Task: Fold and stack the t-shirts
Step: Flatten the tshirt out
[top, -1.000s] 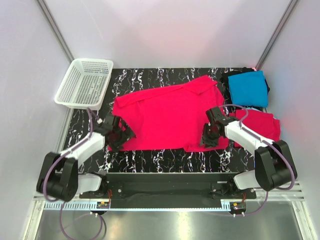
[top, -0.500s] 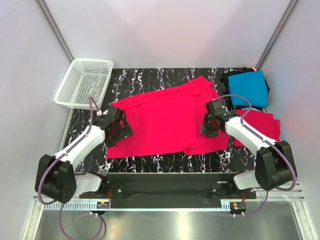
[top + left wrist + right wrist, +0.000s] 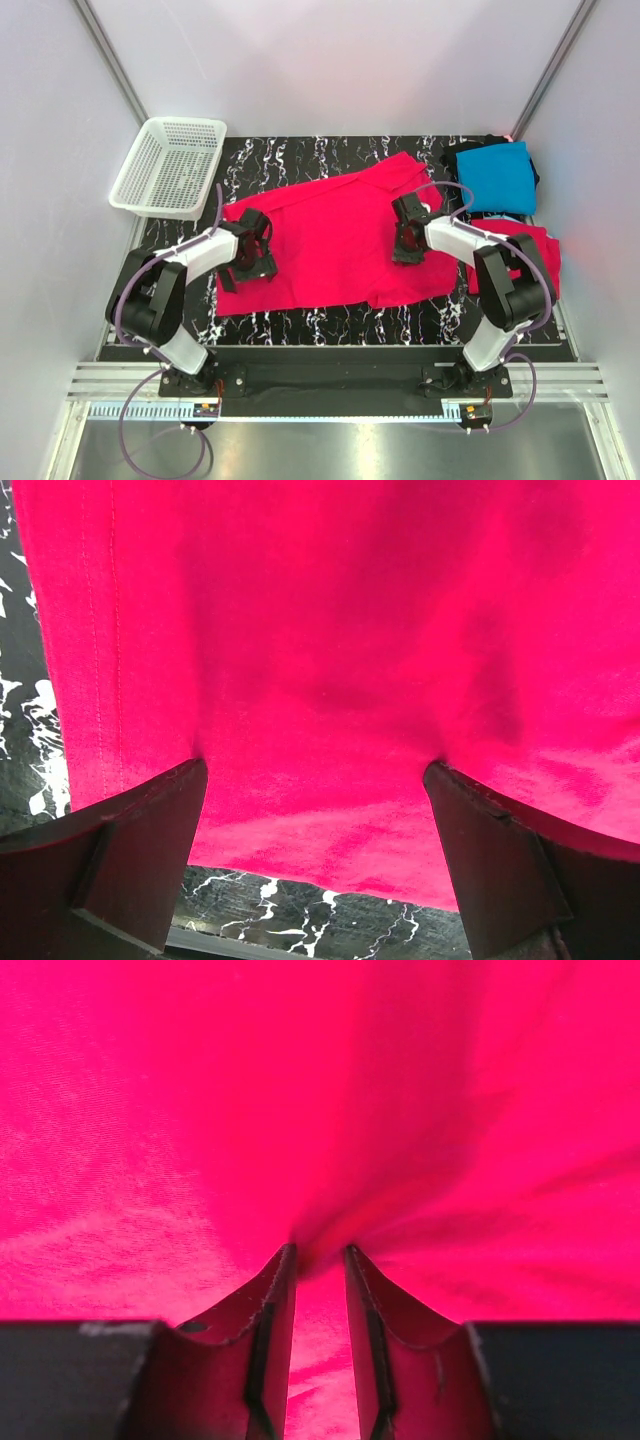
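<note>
A large pinkish-red t-shirt (image 3: 330,235) lies spread flat on the black marble table (image 3: 300,155). My left gripper (image 3: 250,252) sits over its left near part. In the left wrist view this gripper (image 3: 315,770) is wide open, with the red cloth (image 3: 330,630) flat under the jaws and its hem showing. My right gripper (image 3: 405,235) is on the shirt's right part. In the right wrist view it (image 3: 319,1252) is shut on a pinched ridge of red cloth (image 3: 320,1110). A folded turquoise-blue shirt (image 3: 497,177) lies at the far right on black cloth (image 3: 452,158). A second red shirt (image 3: 528,250) lies under my right arm.
A white mesh basket (image 3: 170,165) stands at the far left corner, half off the table. White walls and metal posts close in the sides. Bare marble shows along the near edge (image 3: 330,325) and behind the spread shirt.
The right gripper has moved a little away from the near edge, and both arms have swung their elbows outward. The shirt's near edge has shifted and wrinkled slightly.
</note>
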Controlling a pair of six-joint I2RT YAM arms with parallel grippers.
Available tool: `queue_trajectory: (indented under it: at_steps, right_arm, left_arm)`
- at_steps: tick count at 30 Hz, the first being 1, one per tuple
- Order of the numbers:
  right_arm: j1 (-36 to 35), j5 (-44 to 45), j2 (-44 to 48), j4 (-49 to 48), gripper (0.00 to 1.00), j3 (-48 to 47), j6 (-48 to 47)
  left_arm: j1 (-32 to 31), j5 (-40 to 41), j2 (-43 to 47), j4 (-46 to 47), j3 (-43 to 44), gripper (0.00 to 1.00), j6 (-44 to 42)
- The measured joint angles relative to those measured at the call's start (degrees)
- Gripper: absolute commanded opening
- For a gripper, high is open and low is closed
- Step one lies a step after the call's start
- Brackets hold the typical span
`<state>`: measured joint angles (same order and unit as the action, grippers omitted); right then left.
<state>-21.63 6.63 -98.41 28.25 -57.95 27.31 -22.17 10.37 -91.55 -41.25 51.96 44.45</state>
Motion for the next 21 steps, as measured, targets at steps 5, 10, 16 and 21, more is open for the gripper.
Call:
queue_trajectory:
  at_steps: [5, 10, 16, 21]
  right_arm:
    - [-1.0, 0.0, 1.0, -0.6, 0.34, 1.2, 2.4]
    - [-4.8, 1.1, 2.7, -1.5, 0.34, 3.5, 6.0]
    - [-10.5, 2.3, 5.8, -0.9, 0.34, 6.8, 11.4]
    - [-11.5, 5.1, 9.7, 4.1, 0.34, 9.8, 16.4]
  left_arm:
    - [-0.1, 0.0, 0.0, 0.2, -0.3, 0.99, 1.0]
    - [-0.1, 0.2, 1.1, 0.7, -1.7, 0.99, 3.6]
    - [-0.5, 2.5, 4.7, 1.5, -5.3, 0.99, 7.1]
    - [-0.5, 4.4, 9.6, -1.4, -8.9, 0.99, 9.9]
